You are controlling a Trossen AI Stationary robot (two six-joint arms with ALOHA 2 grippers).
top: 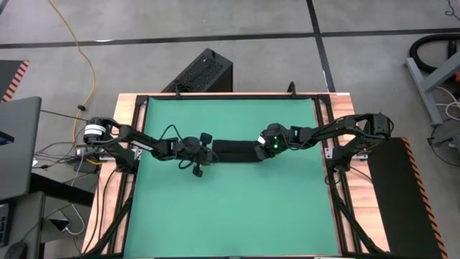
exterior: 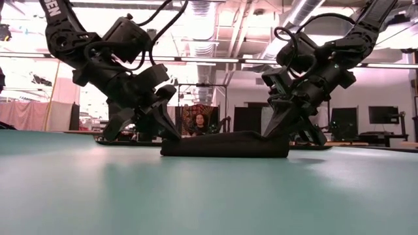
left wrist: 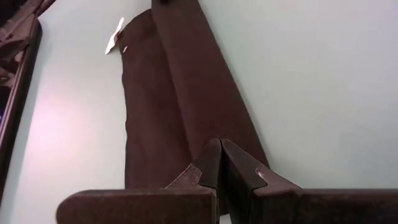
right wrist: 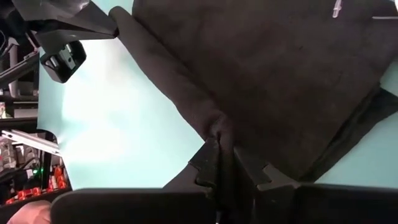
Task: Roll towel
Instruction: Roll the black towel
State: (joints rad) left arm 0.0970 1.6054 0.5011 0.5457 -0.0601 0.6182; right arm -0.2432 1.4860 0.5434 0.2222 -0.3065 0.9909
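The black towel (top: 233, 151) lies as a narrow folded strip on the green mat (top: 230, 216), running left to right at the mat's middle. A raised fold runs along its length, and its white tag (left wrist: 114, 35) sticks out at one edge. My left gripper (top: 208, 152) is shut at the strip's left end. My right gripper (top: 261, 148) is shut at its right end. In the low view the towel (exterior: 225, 145) rests flat on the mat between the two grippers. My left gripper touches the towel's left end (left wrist: 205, 134) with its two shut fingers, slanting down from the table's left and pointing along the strip. That end stays low on the mat. My right gripper pinches the raised fold (right wrist: 214, 124) at the towel's right end between its two shut fingers, slanting down from the table's right and pointing along the fold. The cloth bunches at the fingertips, and the rest lies on the mat.
The mat's dark frame (top: 327, 144) and wooden table edges surround the work area. Bare green mat lies on the near and far sides of the towel. A laptop (top: 18, 144) and cables lie beyond the table's left edge. A person shows in the room behind (exterior: 198, 123).
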